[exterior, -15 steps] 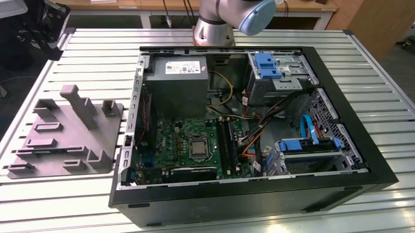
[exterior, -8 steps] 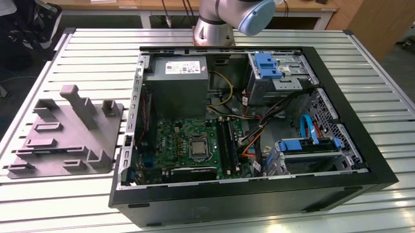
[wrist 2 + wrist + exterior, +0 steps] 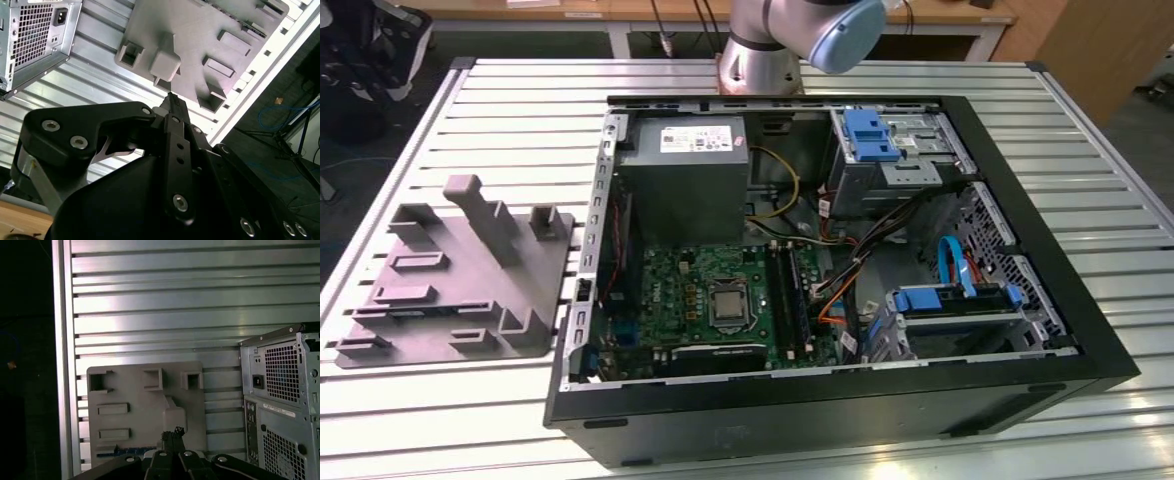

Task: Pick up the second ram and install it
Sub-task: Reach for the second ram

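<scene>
**Closed fingers over the tray**

On the exterior view's left lies the grey fixture tray (image 3: pixel 520 290). My gripper (image 3: pixel 173 433) hangs above it, fingers closed on nothing I can see. The second ram (image 3: pixel 127 451) is probably the bluish strip beside them — I'm not certain. Descending shut, I could knock it askew — and the computer case (image 3: pixel 854 410) to the right leaves tight clearance.

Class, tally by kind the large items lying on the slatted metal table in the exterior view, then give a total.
Computer case: 1
Grey tray: 1
Total: 2
</scene>
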You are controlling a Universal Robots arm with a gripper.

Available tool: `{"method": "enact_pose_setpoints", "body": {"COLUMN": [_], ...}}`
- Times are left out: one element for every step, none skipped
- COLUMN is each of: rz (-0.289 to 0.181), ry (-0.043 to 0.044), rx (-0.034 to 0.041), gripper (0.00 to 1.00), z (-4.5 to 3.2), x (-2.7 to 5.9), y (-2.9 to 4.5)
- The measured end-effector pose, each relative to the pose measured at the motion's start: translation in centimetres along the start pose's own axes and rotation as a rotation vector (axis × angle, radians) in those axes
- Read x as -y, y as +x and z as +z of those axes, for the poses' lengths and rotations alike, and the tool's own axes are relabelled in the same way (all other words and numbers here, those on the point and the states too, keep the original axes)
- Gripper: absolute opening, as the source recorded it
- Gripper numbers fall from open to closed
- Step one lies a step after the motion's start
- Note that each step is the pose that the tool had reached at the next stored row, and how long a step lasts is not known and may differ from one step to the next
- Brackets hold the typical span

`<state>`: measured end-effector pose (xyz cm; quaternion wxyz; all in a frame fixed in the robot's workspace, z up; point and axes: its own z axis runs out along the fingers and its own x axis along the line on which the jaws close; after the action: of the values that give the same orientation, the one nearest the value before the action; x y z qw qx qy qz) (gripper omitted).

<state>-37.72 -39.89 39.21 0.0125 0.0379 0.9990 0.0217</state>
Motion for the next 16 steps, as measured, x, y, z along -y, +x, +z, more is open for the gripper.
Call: {"method": "enact_pose_setpoints", "body": {"rz": [0.000,0.000,0.000,0.000,0.000,0.000,0.000,0.000,0.000,0.000,0.000,0.000,0.000,0.000,0.000,0.000], "ry": [0.0001,0.0001,0.0001,0.0000,0.0001,0.0001,0.0000,0.0001,0.0001,0.0000,0.0000,0.0001,0.0000,0.0000,0.0000,0.0000], "rx": [0.0000,-0.0001,-0.0001,0.0000,0.0000,-0.0001,-0.0001,-0.0001,-0.0001,0.0000,-0.0001,-0.0001,-0.0001,-0.0001,0.0000,-0.0001], "gripper": [0.10,0.10,0.10,0.10,0.10,0.10,0.10,0.10,0.10,0.10,0.10,0.10,0.10,0.10,0.10,0.10], "z": [0.00,0.00,0.01,0.02,0.04,0.06,0.06,0.06,0.06,0.06,0.06,0.06,0.06,0.06,0.06,0.06], "x": [0.01,0.02,0.03,0.04,0.06,0.08,0.08,0.09,0.09,0.09,0.09,0.09,0.11,0.15,0.22,0.29], "y": [0.14,0.27,0.40,0.54,0.69,0.82,0.91,0.94,0.96,0.96,0.96,0.97,0.98,0.99,1.00,1.03]}}
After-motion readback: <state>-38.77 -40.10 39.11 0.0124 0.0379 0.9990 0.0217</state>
